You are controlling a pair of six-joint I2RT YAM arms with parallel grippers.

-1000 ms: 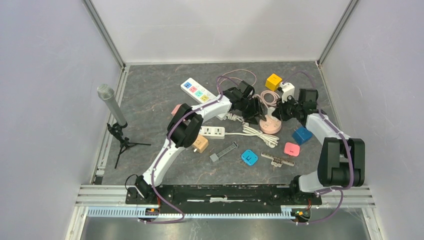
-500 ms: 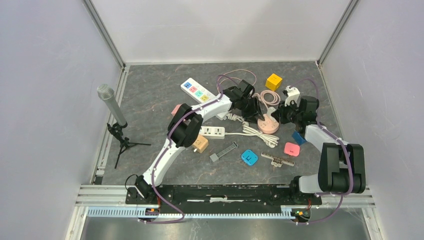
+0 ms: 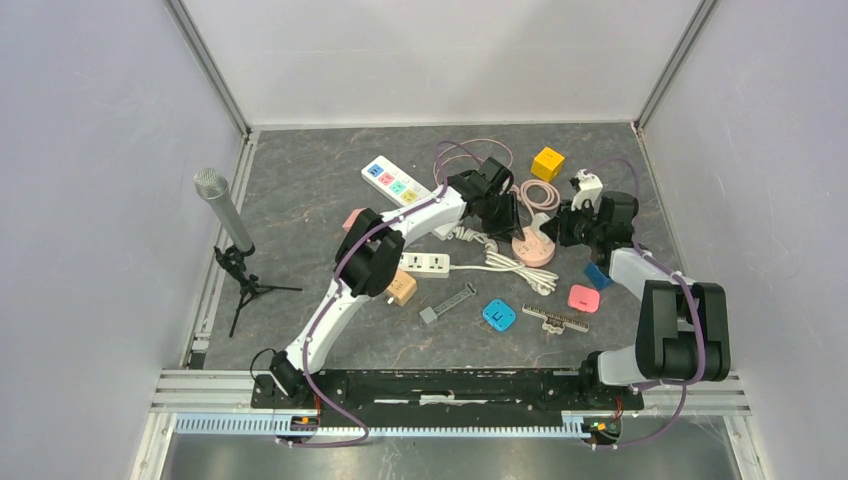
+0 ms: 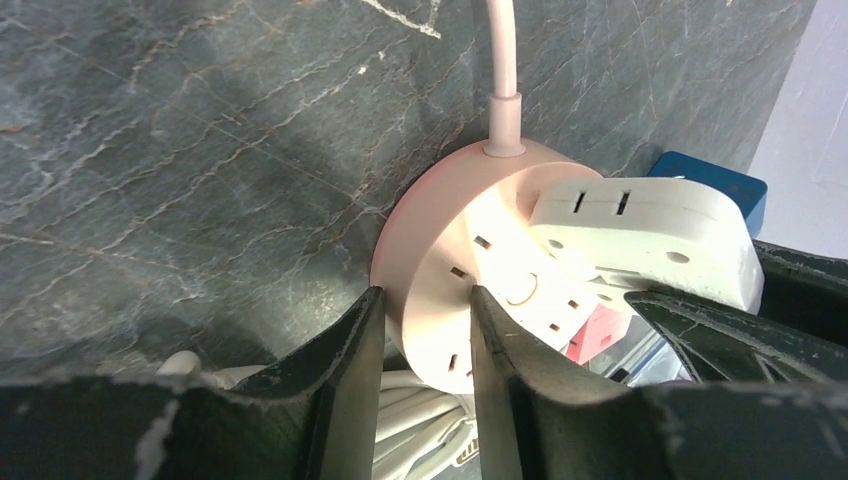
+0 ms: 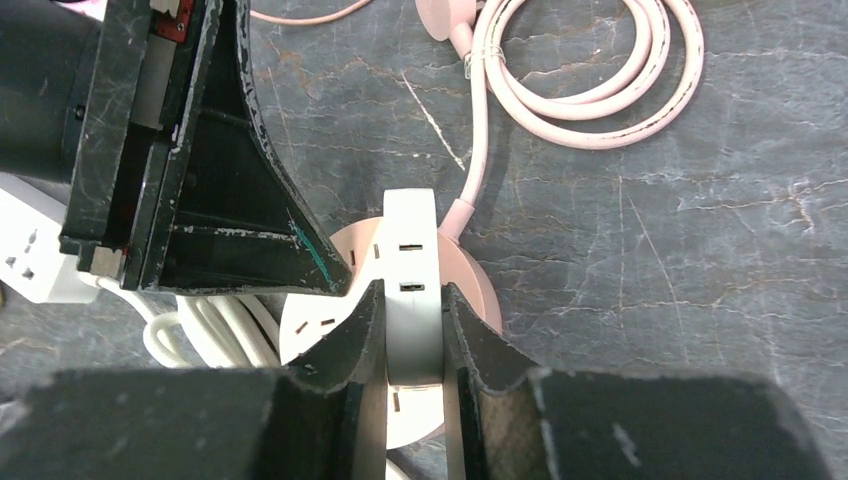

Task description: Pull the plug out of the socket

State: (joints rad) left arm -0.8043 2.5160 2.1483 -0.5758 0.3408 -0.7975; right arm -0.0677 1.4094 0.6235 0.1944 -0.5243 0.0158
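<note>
A round pink socket (image 3: 535, 250) lies on the grey table, right of centre. My left gripper (image 3: 512, 222) is partly open over its rim; in the left wrist view the fingers (image 4: 350, 350) straddle the edge of the socket (image 4: 450, 240). A white plug (image 4: 640, 240) sits tilted on the socket's top face. My right gripper (image 3: 553, 228) is shut on this plug (image 5: 412, 250), with both fingers (image 5: 365, 330) pressed on its sides over the socket (image 5: 478, 285). The plug's prongs are hidden.
A coiled pink cable (image 3: 540, 195) and a yellow cube (image 3: 547, 163) lie behind the socket. A colourful power strip (image 3: 397, 183), a white strip (image 3: 424, 263) and white cable (image 3: 510, 265) lie left. Blue (image 3: 498, 315) and pink (image 3: 583, 297) adapters lie in front. A microphone (image 3: 225, 215) stands far left.
My right arm has hardly moved, its wrist turning slightly. The socket has slid a little to the left. My left gripper has closed partway; the right stays shut.
</note>
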